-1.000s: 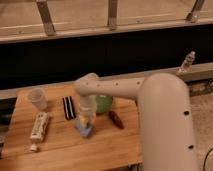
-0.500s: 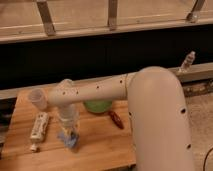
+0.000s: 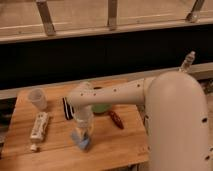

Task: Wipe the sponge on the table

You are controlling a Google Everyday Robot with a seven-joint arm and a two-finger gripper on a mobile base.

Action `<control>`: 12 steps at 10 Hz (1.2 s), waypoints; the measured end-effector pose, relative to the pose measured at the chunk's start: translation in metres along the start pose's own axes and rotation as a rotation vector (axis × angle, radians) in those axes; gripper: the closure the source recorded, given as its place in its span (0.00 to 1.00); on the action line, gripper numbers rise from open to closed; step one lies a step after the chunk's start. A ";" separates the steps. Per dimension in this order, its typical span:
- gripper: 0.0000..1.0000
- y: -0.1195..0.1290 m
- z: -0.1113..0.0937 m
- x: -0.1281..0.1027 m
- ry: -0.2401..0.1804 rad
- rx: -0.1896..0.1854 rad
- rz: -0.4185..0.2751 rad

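Light-blue sponge at the tip of the tool, in the near middle of the wooden table. The tool's fingers are clenched, and the sponge appears pinched at their ends and hanging down over the planks. This fits the sponge being carried. How much of the surface has been covered cannot be read from the wood.

Hazards: the sponge is soft and gripped only at its top, so a hard drag across the wood could fold it or pull it out of the pinch. Too little downward pressure would let it skim without wiping. The surroundings are crowded:
- The white tube lies to the left.
- The black striped block stands just beyond the tool.
- The green bowl and a reddish-brown object sit to the right.
- A clear cup stands at the far left.

A wide sweep could knock any of these. The near edge of the table is close, so a stroke toward it could carry the sponge off.

Pose: the arm reaches leftward from the bulky white body at right. Its forearm runs roughly level above the bowl, then the wrist turns down so that the tool points straight at the table.
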 end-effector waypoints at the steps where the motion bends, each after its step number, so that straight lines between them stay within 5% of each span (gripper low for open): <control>1: 1.00 -0.030 -0.005 -0.004 0.000 -0.001 0.031; 4: 1.00 -0.079 -0.018 -0.023 -0.008 -0.005 0.066; 6: 1.00 -0.085 -0.028 -0.037 -0.025 -0.016 0.039; 9: 1.00 -0.058 -0.031 -0.041 -0.028 -0.007 -0.043; 12: 1.00 -0.007 -0.015 -0.016 -0.018 -0.007 -0.073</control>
